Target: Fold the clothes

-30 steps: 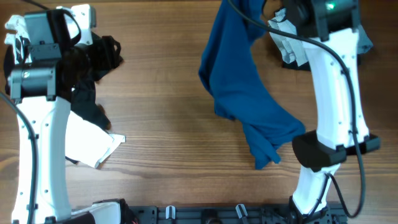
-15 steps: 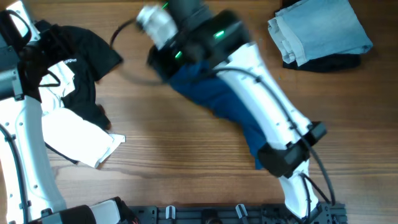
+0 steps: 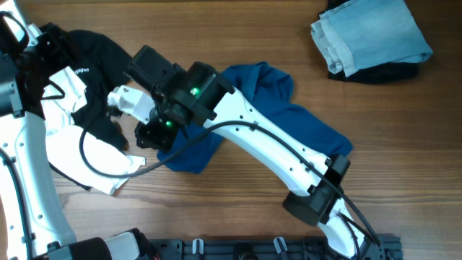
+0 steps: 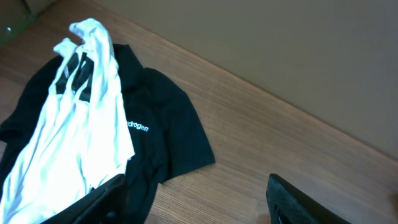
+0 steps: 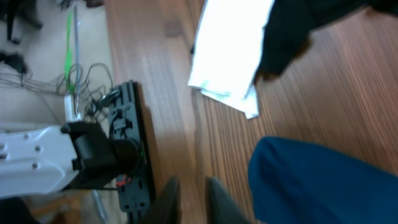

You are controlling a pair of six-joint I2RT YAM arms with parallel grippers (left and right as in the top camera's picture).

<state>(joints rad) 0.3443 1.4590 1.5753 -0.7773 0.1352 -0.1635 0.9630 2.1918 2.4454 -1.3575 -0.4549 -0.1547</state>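
The deep-blue shirt (image 3: 278, 108) lies crumpled across the middle of the table; its edge shows in the right wrist view (image 5: 323, 180). My right gripper (image 3: 154, 135) reaches far left over the shirt's left end. Its fingers (image 5: 189, 202) are nearly together with only bare wood between them, and the shirt lies just beside them. The black tee with white lettering (image 3: 108, 54) and the white garment (image 3: 83, 155) lie at the left. In the left wrist view my left gripper (image 4: 199, 205) is open and empty above the black tee (image 4: 165, 134) and white garment (image 4: 74, 124).
A folded pale-blue stack (image 3: 372, 32) rests on a dark garment at the back right. A black mounting rail (image 3: 253, 249) runs along the front edge. The left arm's base and loose cables (image 5: 93, 149) show in the right wrist view.
My right arm swung from the back right down to the left, carrying the blue shirt, which now lies on the table instead of hanging. The left arm pulled back toward the left edge.
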